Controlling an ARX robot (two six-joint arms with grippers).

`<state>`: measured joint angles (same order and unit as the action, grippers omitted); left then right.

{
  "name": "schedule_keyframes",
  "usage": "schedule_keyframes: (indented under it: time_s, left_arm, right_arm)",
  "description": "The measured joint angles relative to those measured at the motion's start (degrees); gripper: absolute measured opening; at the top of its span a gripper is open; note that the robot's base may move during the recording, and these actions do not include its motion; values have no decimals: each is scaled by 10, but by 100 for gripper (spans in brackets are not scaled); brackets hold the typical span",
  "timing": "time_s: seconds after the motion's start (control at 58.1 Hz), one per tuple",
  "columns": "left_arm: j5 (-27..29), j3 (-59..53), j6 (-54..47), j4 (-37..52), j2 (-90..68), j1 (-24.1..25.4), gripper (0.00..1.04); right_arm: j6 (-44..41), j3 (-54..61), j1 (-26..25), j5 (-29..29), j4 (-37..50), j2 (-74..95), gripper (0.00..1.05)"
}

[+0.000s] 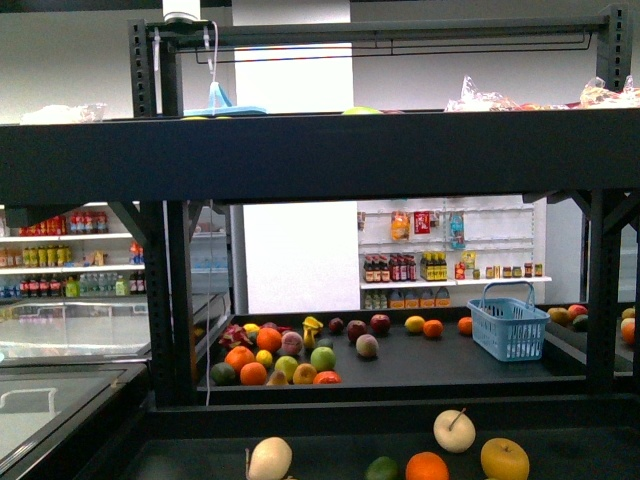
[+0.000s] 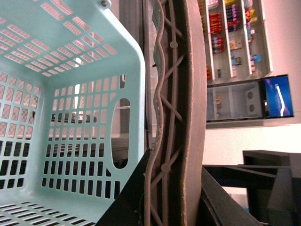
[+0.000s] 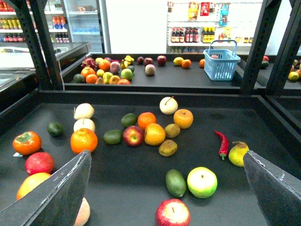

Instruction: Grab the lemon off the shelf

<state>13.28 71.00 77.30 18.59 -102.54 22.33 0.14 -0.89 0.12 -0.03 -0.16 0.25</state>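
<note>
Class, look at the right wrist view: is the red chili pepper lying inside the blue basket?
No. The red chili pepper lies on the dark shelf beside a yellow fruit, far from the blue basket.

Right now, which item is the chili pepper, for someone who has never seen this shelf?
On the black shelf's nearest tier, find the yellow fruit lying apart from the main fruit cluster. The chili pepper lies right beside it: the only long, thin, curved red thing among rounded neighbours.
</note>
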Motion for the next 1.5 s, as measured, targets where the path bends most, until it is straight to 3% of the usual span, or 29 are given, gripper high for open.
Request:
schedule_keyframes:
  time_s: [0.465, 1.223, 1.36, 1.498]
  left_arm:
    - [19, 0, -50, -38, 14, 5, 99]
    - [22, -47, -150, -101, 124, 12, 97]
    - [25, -86, -213, -112, 184, -8, 97]
    - [52, -136, -312, -166, 294, -62, 97]
  right_arm:
    - [0, 0, 0, 0, 0, 0, 97]
    - [0, 0, 0, 0, 0, 0, 97]
    - [0, 0, 0, 0, 0, 0, 97]
    - [0, 0, 0, 0, 0, 0, 97]
